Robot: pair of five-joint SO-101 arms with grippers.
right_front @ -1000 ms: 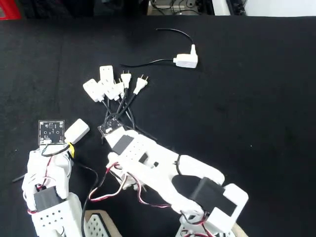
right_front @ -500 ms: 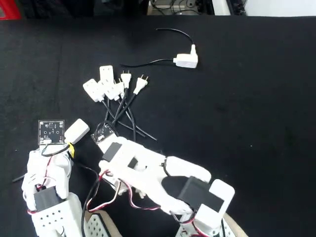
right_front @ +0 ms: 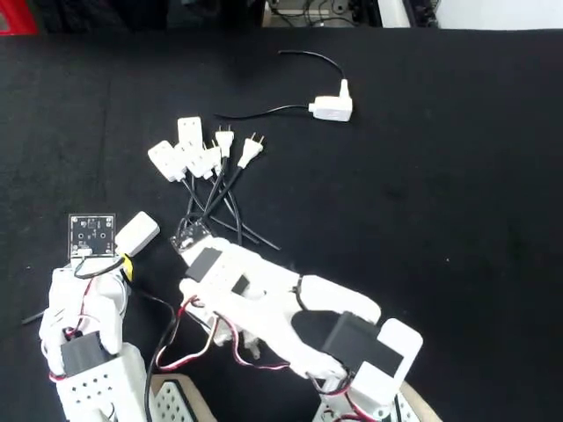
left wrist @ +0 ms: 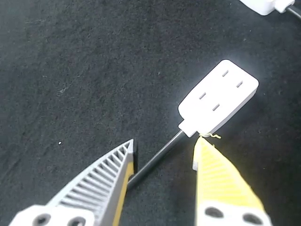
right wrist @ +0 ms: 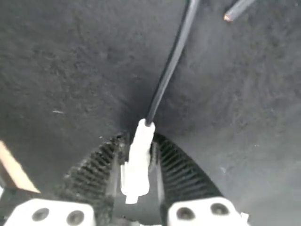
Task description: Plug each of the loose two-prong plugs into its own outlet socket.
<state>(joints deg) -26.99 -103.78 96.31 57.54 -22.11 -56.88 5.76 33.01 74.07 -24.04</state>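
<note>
Three loose two-prong plugs (right_front: 224,137) (right_front: 251,148) lie mid-table beside three white outlet sockets (right_front: 187,130), their black cords (right_front: 215,193) running toward me. My right gripper (right wrist: 137,155) is shut on a white plug (right wrist: 136,162) whose black cord (right wrist: 171,61) stretches away over the cloth. From above, that gripper (right_front: 189,235) sits nearer me than the cord bundle, under the right arm. My left gripper (left wrist: 162,153) is open, its fingertips either side of the cord of a white outlet socket (left wrist: 218,101), which lies just ahead of it (right_front: 136,231).
A white adapter (right_front: 332,107) with a curled black cord (right_front: 308,58) lies farther back, right of centre. Black cloth (right_front: 457,193) covers the table, with open room on its right half. The right arm's body (right_front: 290,308) crosses the near middle.
The right arm shifted only a little as its gripper closed on its plug. The left arm and the loose plugs stayed where they were.
</note>
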